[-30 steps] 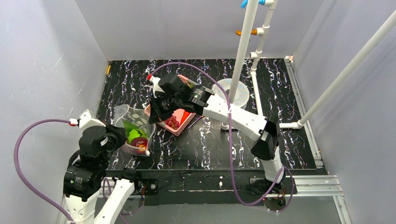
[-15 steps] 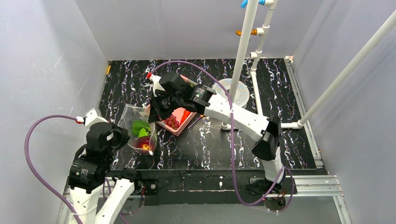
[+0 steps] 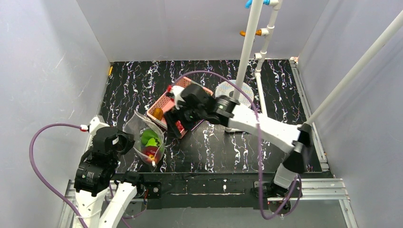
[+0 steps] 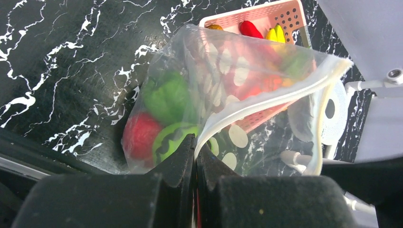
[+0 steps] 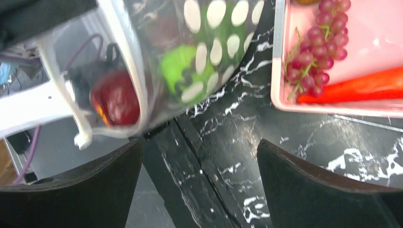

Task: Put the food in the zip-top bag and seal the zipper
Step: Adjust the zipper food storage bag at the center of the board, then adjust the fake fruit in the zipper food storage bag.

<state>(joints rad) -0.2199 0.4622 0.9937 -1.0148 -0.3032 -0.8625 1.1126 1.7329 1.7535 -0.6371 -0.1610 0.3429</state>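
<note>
Pinching the zip-top bag rim, left end effector clenched, right end effector spread empty near pink basket

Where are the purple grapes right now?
The purple grapes lie in the pink basket, top right of the right wrist view, beside a long red-orange vegetable, not in the zip-top bag.

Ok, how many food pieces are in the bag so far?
3: red apple and green striped piece side by side near the left gripper, green leafy piece just beyond them. The bag's dots may hide more.
</note>
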